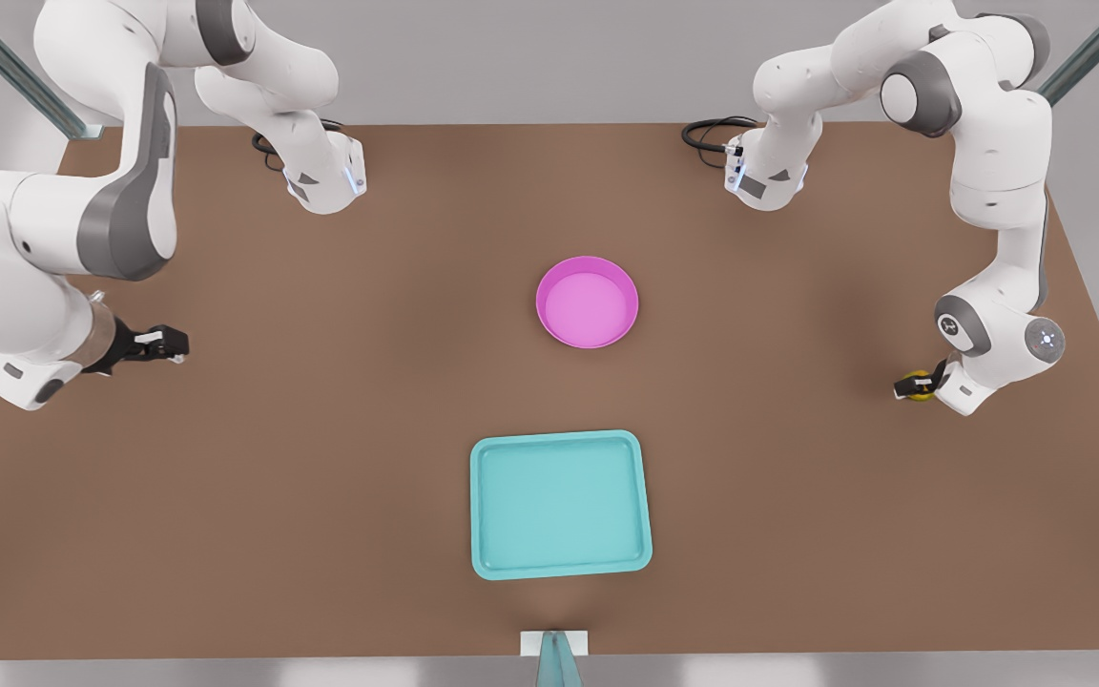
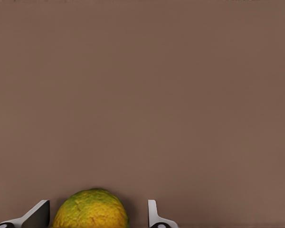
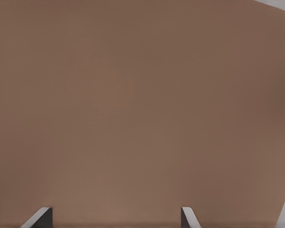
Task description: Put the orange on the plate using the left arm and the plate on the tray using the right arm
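Observation:
The orange [image 1: 919, 395] lies on the brown table at the front view's right, yellow with a greenish patch. My left gripper [image 1: 914, 385] is low around it, open, and in the left wrist view the orange [image 2: 90, 213] sits between the two fingers of the left gripper [image 2: 99, 205] with a gap on one side. The pink plate [image 1: 588, 271] stands empty mid-table. Nearer the front edge lies the teal tray [image 1: 559, 563], also empty. My right gripper [image 1: 173, 343] waits open at the front view's left, with bare table under the right gripper [image 3: 116, 211].
Two arm bases [image 1: 325, 176] [image 1: 764, 176] with cables stand at the table's far edge. The table's edge [image 3: 275, 7] shows in a corner of the right wrist view. A small white mount [image 1: 554, 644] sits at the front edge.

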Motion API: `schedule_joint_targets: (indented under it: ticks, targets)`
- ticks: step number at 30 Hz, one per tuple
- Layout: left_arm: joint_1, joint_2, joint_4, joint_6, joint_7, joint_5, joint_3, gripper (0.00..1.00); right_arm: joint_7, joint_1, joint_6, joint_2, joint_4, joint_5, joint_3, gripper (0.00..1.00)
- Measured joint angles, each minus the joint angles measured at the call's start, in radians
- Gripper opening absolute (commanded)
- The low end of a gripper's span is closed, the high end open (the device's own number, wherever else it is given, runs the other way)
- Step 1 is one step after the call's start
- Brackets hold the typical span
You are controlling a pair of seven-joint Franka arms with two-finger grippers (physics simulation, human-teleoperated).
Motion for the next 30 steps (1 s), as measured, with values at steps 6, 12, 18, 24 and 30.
schedule_joint_targets:
  ticks: [6,12,18,24,30]
  targets:
    - [0.000,0.009,-0.007,-0.005,0.021,-0.001,0.000,0.79,-0.002,0.003,0.000,0.000,0.003,0.000,0.000,1.00]
    - [-0.002,0.003,-0.004,-0.009,0.016,0.016,0.002,0.52,-0.003,0.001,0.000,0.006,0.002,0.003,0.002,1.00]
    - [-0.302,-0.096,0.190,-0.203,-0.087,0.041,0.004,0.54,-0.004,0.001,0.000,0.008,0.002,0.007,0.001,1.00]
    - [-0.780,0.098,0.659,-0.512,-0.364,0.020,-0.001,0.54,-0.005,-0.017,-0.001,0.014,-0.003,0.016,0.001,1.00]
    - [-1.075,0.069,0.554,-0.754,-0.644,-0.008,-0.039,0.54,-0.005,-0.020,-0.002,0.028,-0.004,0.030,0.000,1.00]
